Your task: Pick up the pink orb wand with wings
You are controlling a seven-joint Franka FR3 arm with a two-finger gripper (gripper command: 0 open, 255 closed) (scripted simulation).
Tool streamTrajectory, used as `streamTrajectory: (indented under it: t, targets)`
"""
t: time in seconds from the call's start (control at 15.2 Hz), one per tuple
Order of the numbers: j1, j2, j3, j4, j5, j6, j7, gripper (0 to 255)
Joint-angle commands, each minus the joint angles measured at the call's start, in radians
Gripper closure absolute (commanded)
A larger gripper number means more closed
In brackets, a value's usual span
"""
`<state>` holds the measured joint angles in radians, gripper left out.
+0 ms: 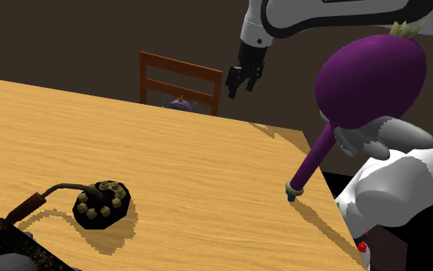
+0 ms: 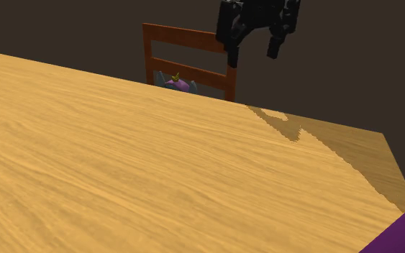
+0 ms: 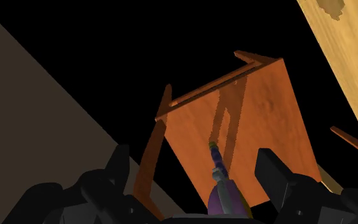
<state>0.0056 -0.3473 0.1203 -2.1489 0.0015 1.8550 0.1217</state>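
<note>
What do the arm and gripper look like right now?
The arm has smooth white rounded shells with dark trim at the joints. The gripper is all black and blocky, ending in two squared fingers. I see no cables or markings on either.

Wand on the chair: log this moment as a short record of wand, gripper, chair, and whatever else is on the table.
wand: purple, grey wings, standing upright on the chair seat
chair: brown wood, beyond the table's far edge
gripper: open, in the air above the chair, not touching the wand
table: light wood grain
second wand: purple, tip on the table's edge by the stand
disc: black, studded, with a handle, on the table
</note>
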Motion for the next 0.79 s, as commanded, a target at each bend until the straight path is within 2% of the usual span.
streamTrajectory:
  t: [0.0,0.4,0.73]
  targets:
    - [0.004,0.082,0.015,0.057,-0.007,0.018,0.013,0]
    - [0.022,0.325,0.052,0.266,-0.045,0.031,0.053,0]
    - [0.05,0.537,0.072,0.482,-0.088,0.005,0.084,0]
